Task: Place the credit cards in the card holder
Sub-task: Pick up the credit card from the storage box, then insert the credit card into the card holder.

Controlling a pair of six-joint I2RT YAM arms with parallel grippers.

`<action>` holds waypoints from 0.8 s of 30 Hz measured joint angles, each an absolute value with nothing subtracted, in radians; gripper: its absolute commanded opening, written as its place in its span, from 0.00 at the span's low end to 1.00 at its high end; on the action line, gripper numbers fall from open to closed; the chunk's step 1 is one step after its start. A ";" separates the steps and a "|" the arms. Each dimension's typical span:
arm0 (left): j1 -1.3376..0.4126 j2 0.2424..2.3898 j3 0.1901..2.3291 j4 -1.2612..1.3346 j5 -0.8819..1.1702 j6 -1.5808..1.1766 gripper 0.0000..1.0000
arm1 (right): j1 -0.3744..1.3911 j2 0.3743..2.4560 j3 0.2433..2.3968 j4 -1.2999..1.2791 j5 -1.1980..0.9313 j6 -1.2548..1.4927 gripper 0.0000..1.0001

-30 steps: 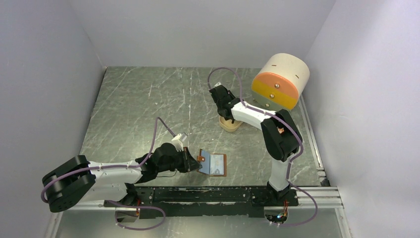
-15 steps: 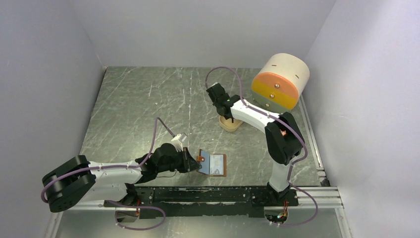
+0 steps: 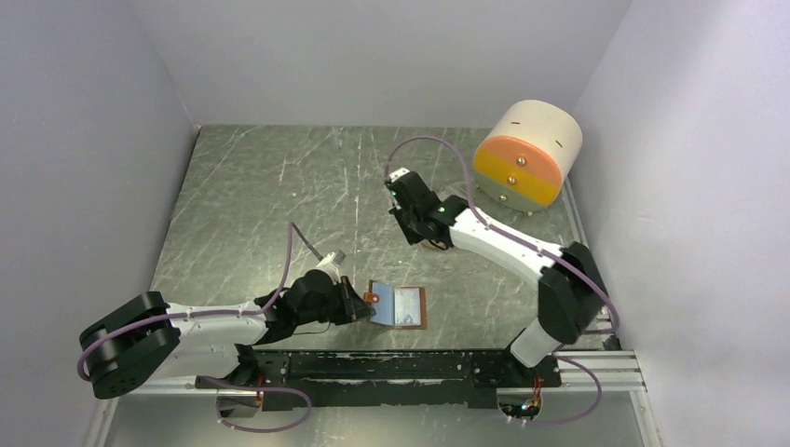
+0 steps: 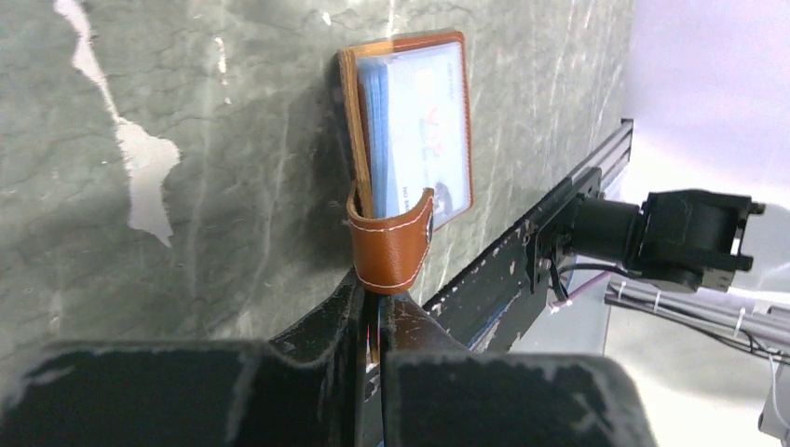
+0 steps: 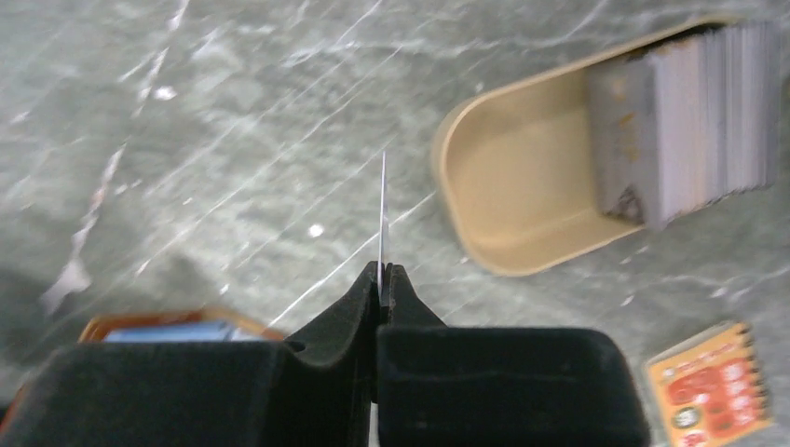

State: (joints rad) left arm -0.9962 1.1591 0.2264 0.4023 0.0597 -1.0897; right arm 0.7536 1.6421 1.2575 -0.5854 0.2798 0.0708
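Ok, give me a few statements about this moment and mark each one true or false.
1. The right tool pinches a single card, seen edge-on. True.
2. The card holder lies folded shut. False: it lies open.
3. The left tool is closed on the card holder's strap. True.
4. The tan dish is empty. False: a stack of cards stands in it.

Right gripper [image 5: 382, 272] now off the dish [image 5: 484, 191], jaws seemingly on one card [image 5: 383, 209].
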 measured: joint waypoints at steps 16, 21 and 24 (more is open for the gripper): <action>-0.921 1.341 0.220 0.500 0.121 -1.169 0.16 | 0.748 1.060 0.636 -0.228 -0.097 0.541 0.00; -0.921 1.362 0.220 0.533 0.146 -1.177 0.10 | 0.746 1.070 0.511 -0.086 -0.178 0.664 0.00; -0.921 1.368 0.220 0.541 0.154 -1.179 0.09 | 0.743 1.093 0.461 -0.034 -0.200 0.702 0.01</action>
